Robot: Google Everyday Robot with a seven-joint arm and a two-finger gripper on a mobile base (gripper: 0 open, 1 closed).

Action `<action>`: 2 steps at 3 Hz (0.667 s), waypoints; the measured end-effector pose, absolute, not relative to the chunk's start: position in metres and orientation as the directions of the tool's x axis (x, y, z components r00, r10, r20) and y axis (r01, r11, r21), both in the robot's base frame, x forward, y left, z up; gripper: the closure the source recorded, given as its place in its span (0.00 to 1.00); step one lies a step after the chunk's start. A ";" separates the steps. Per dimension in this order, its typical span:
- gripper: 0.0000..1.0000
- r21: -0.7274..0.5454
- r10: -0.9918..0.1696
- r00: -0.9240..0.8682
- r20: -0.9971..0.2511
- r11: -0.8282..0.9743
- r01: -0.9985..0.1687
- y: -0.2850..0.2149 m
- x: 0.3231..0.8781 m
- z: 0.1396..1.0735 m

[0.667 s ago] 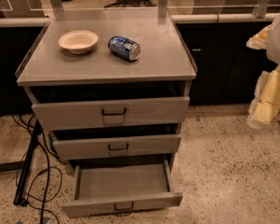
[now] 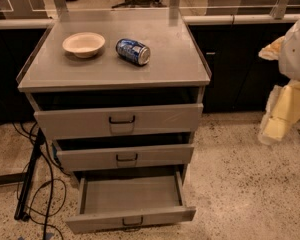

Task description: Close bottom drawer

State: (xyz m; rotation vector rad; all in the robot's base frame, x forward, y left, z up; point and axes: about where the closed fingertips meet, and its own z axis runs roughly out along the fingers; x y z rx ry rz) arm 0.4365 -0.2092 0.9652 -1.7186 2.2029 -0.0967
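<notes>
The bottom drawer (image 2: pixel 131 218) is the lowest of three grey metal drawers in a grey cabinet (image 2: pixel 190 74). It is pulled far out, and its shallow tray (image 2: pixel 130 194) is empty. A small black handle (image 2: pixel 132 222) sits on its low front panel. The middle drawer (image 2: pixel 125 156) and the top drawer (image 2: pixel 120 120) each stand slightly out. My gripper (image 2: pixel 279 119), cream coloured, hangs at the right edge of the view. It is well to the right of the cabinet, about level with the top drawer, and touches nothing.
A cream bowl (image 2: pixel 83 44) and a blue can (image 2: pixel 133 51) lying on its side are on the cabinet top. Black cables and a black stand leg (image 2: pixel 30 179) lie on the speckled floor to the left. Dark cabinets (image 2: pixel 240 69) run behind.
</notes>
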 end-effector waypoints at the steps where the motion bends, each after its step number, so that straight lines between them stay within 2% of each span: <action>1: 0.19 -0.270 -0.950 -0.150 -0.274 0.226 -0.936 -0.190 0.423 0.933; 2: 0.42 -0.256 -0.925 -0.121 -0.360 0.222 -0.941 -0.176 0.412 0.877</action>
